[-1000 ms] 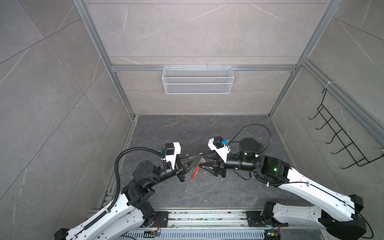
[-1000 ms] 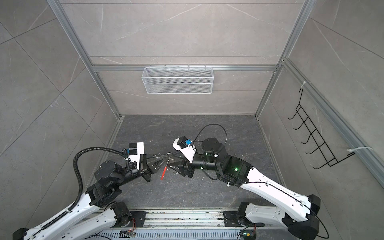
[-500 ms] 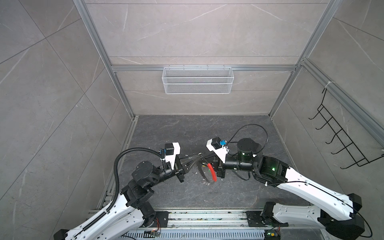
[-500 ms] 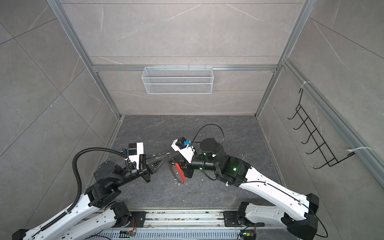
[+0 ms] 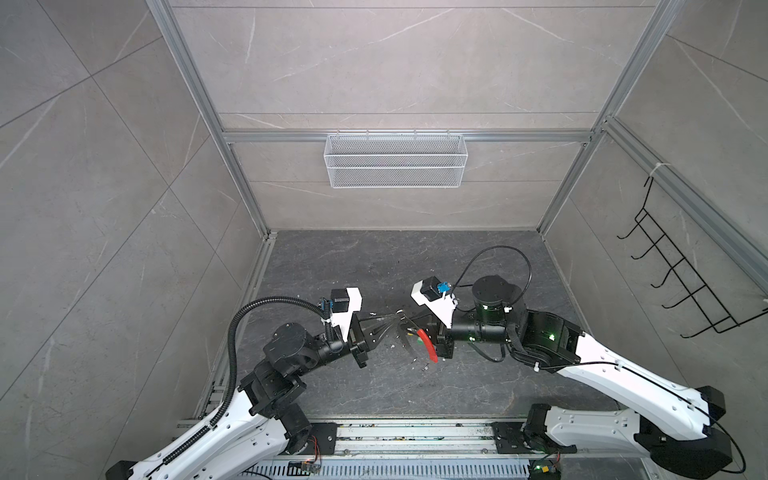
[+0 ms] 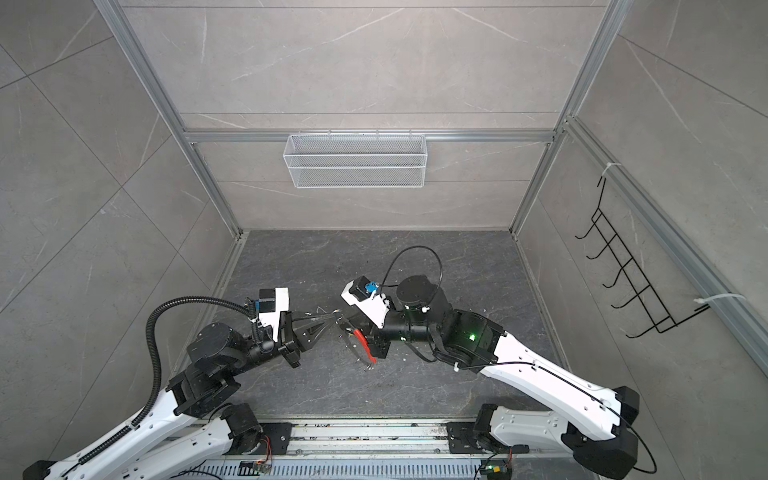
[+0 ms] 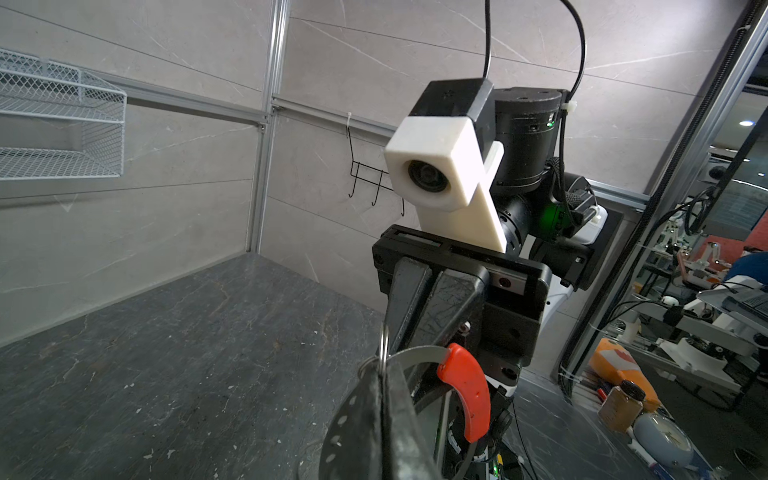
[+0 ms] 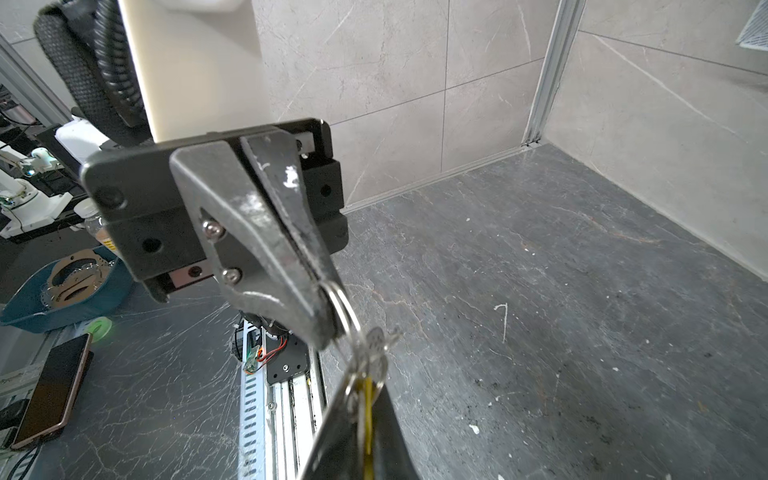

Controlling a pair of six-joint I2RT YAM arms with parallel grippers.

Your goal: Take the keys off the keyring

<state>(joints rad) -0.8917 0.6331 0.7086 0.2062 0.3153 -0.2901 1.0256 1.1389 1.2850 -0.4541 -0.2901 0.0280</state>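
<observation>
**A:** Between the two arms, toward 6 o'clock over the counter (image 5: 374, 266), is that the keyring (image 5: 428, 352)?

**B:** Yes. In both top views its long axis runs from 11 to 5 o'clock, with the red sleeve (image 6: 364, 341) at the 5 o'clock end.

**A:** And the hands?

**B:** The left hand (image 8: 328, 311) is clenched on a small silver ring (image 8: 340, 305). The right hand (image 8: 362, 392) is clenched on the yellow key (image 8: 368, 432), seen edge-on.

I am working in a robotics lab, inside a test cell. An aluminium frame (image 5: 194, 95) holds grey tile panels (image 5: 395, 62) over a dark floor (image 5: 374, 266). A wire basket (image 5: 395, 160) hangs on the far wall, a hook rack (image 5: 681, 282) on the right wall, and a rail (image 5: 415, 433) runs along the near edge. Past the cell, the wrist views show benches (image 7: 715, 299) crowded with cables and gear, a small white arm (image 8: 20, 195), a blue bin (image 8: 25, 309) and a phone (image 8: 52, 392).
</observation>
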